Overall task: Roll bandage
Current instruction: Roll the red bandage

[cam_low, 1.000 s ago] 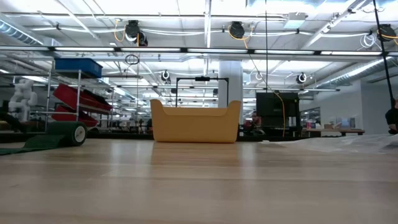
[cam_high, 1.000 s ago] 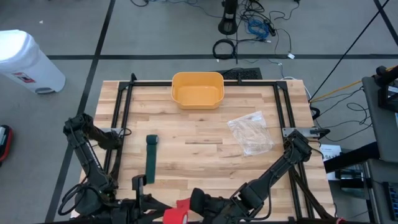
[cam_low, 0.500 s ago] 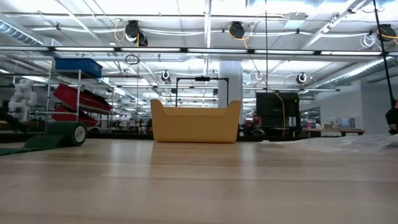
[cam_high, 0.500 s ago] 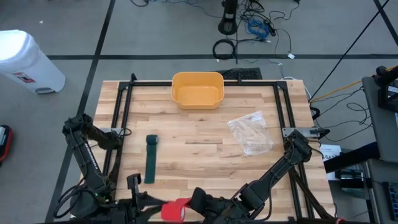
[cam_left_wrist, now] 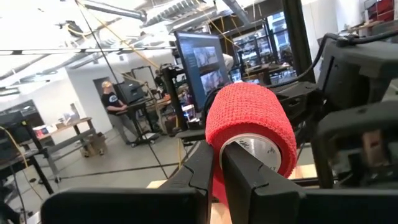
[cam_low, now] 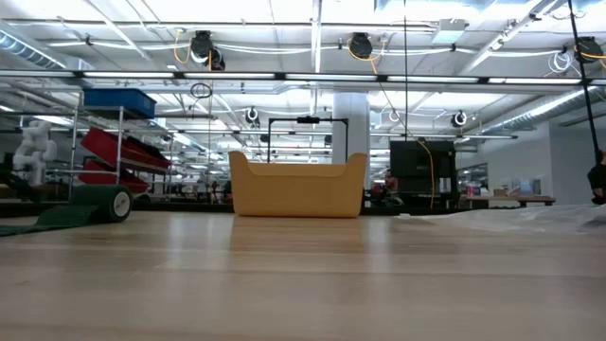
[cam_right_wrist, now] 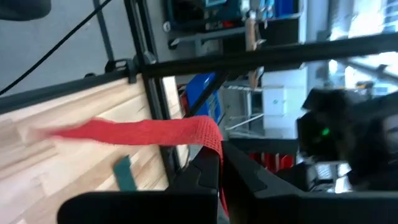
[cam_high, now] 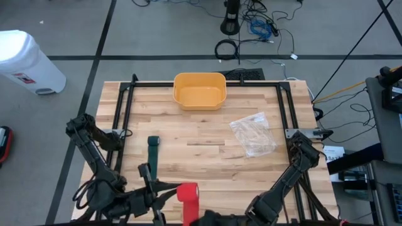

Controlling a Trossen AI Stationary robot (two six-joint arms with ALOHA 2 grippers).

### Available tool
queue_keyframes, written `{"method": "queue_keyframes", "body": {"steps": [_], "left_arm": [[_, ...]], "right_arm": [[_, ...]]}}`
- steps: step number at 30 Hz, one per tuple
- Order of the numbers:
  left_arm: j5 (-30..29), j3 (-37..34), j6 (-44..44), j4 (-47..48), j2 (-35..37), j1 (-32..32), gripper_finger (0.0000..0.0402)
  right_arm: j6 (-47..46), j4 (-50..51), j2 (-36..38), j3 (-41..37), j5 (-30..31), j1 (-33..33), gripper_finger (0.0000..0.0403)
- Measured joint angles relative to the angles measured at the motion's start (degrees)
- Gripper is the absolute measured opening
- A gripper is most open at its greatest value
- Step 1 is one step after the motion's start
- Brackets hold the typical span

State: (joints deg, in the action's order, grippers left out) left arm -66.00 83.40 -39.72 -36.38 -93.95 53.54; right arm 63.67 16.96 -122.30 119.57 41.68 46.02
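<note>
A red bandage roll (cam_high: 187,190) hangs above the table's near edge, with a loose red strip (cam_high: 188,210) running from it toward the near side. My left gripper (cam_high: 171,193) is shut on the roll (cam_left_wrist: 249,127), coming from the left. My right gripper (cam_high: 193,220) is shut on the strip (cam_right_wrist: 143,132) at the picture's bottom edge. A dark green bandage (cam_high: 152,162) lies partly unrolled on the table's left half, its rolled end (cam_low: 106,203) at the far side. My left gripper pinches the roll's wall (cam_left_wrist: 216,180) at one open end; one finger (cam_left_wrist: 252,171) seems to reach into the core and the other (cam_left_wrist: 200,171) lies outside. The fingers come nearly level from the table's left. The roll is lifted clear of the table. My right gripper pinches the red strip (cam_right_wrist: 214,140) between its two fingers, near the strip's free end. From there the strip's loose end bends over and hangs toward the table. It is clear of the table.
A yellow tub (cam_high: 199,90) stands at the middle of the far edge. A clear plastic bag (cam_high: 253,134) lies on the right half. A black frame (cam_high: 125,107) runs along the table's sides. Bare wood (cam_high: 201,157) lies between the green bandage and the bag.
My left gripper has swung the red roll toward the table's far edge and a little to the right. My right gripper has drawn back toward the near edge. The strip between them now shows stretched out from the roll.
</note>
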Motion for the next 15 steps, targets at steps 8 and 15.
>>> {"method": "queue_keyframes", "body": {"steps": [8, 15], "left_arm": [[-0.3, 0.0, 0.6, 2.5, 0.0, -0.4, 0.0029], [-0.4, 0.0, 2.5, 4.8, 0.0, -0.3, 0.0029]], "right_arm": [[9.3, -8.1, 0.0, 0.0, 0.5, 2.4, 0.0], [17.1, -13.6, 0.0, 0.0, 0.6, 3.0, 0.0]]}}
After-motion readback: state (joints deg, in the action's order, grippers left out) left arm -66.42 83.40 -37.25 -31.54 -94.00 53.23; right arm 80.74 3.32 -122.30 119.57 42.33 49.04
